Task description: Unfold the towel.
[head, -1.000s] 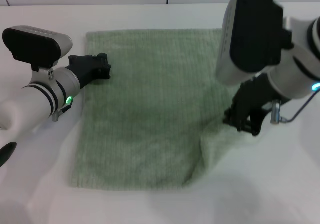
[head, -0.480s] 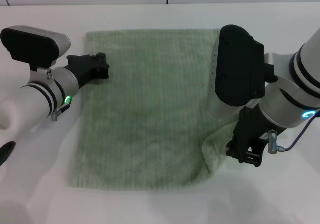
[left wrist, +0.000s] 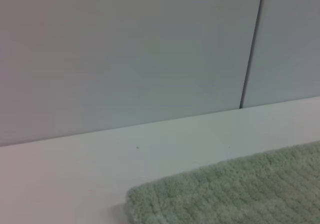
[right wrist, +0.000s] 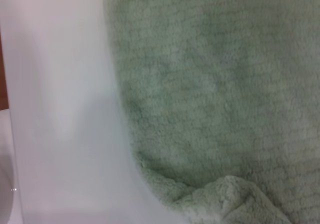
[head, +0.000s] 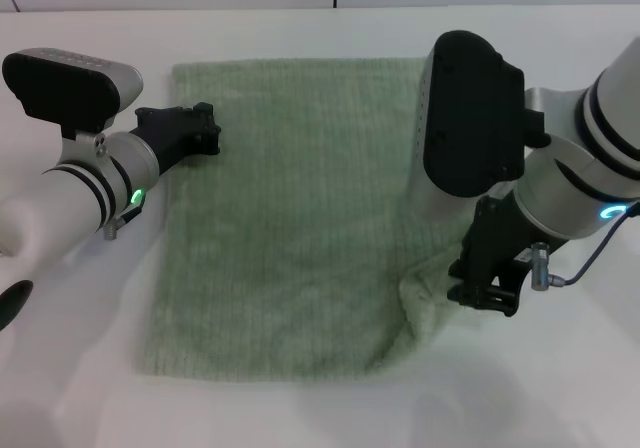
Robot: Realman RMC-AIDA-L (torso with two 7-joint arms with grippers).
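The pale green towel [head: 290, 218] lies mostly flat on the white table [head: 300, 408]. Its front right corner [head: 430, 303] is bunched and folded. My right gripper [head: 483, 293] sits at that bunched corner and is opening slightly. The folded corner also shows in the right wrist view [right wrist: 230, 199], with the flat towel [right wrist: 210, 84] beyond it. My left gripper [head: 203, 133] rests on the towel's left edge near the far left corner. The left wrist view shows only that far corner of the towel [left wrist: 240, 194].
A grey wall [left wrist: 125, 54] with a vertical seam stands behind the table's far edge. Bare white table surrounds the towel on all sides. My right arm's large housing [head: 470, 118] hangs over the towel's right side.
My right gripper has moved toward the front of the table, dragging the towel's bunched right corner with it. The left arm has not moved.
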